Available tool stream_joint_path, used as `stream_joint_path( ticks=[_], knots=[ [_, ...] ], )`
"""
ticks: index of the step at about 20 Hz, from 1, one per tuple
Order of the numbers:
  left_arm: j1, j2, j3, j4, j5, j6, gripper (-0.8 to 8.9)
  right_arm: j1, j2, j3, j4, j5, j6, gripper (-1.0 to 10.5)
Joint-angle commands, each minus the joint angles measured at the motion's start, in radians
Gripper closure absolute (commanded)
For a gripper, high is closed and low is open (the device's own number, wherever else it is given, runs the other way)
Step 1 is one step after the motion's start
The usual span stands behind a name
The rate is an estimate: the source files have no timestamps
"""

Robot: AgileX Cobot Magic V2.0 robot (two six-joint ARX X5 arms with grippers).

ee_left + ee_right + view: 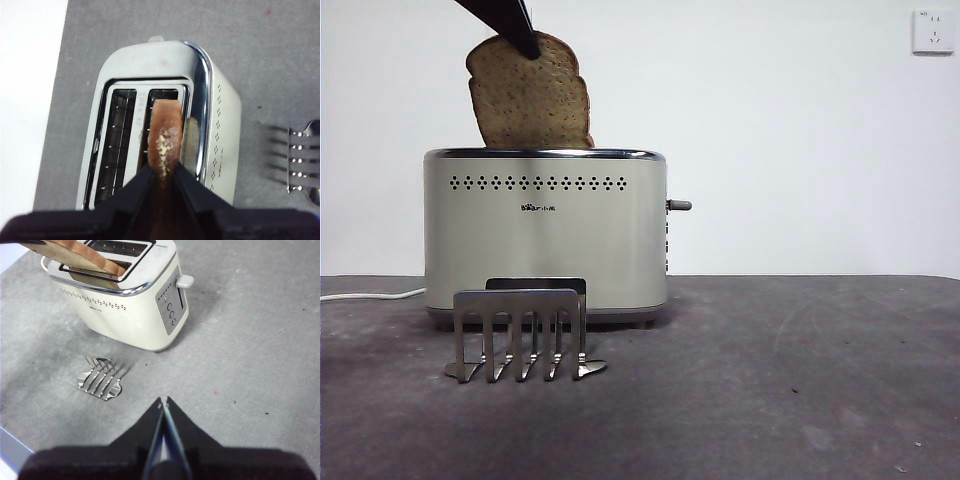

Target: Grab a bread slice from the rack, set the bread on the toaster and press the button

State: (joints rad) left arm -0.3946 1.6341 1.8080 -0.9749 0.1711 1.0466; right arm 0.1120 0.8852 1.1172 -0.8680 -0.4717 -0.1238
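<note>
We are mid-placement: our left gripper pinches the bread by its crust above the toaster, partly in a slot, so next we lower and release; the right gripper waits closed.

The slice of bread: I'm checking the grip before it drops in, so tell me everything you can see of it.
The slice of bread is tan wholegrain, flecked, with a dark crust and domed top. It stands upright, slightly tilted, its lower edge in one slot of the toaster, most of it above the rim. The left gripper pinches its top edge.
</note>
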Motion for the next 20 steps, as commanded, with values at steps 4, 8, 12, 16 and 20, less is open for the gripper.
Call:
stream_joint_path(
  ticks=[4, 8, 12, 16, 20],
  knots=[
    [0.003, 0.083, -0.002, 0.002, 0.013, -0.006, 8.23, 0.003, 0.018, 0.001, 0.0, -0.001, -0.008, 9.6],
    [0.003, 0.117, -0.002, 0.055, 0.013, -0.055, 8.0, 0.003, 0.018, 0.001, 0.0, -0.001, -0.009, 9.6],
    [0.01, 0.117, -0.002, 0.124, -0.027, -0.156, 3.92, 0.003, 0.023, 0.001, 0.01, -0.001, -0.009, 9.6],
    [0.009, 0.116, -0.002, 0.137, -0.034, -0.195, 3.93, 0.003, 0.035, 0.001, 0.02, -0.001, -0.009, 9.6],
    [0.009, 0.095, -0.002, 0.145, -0.04, -0.318, 3.92, 0.003, 0.07, 0.001, 0.08, -0.002, -0.005, 9.6]
  ],
)
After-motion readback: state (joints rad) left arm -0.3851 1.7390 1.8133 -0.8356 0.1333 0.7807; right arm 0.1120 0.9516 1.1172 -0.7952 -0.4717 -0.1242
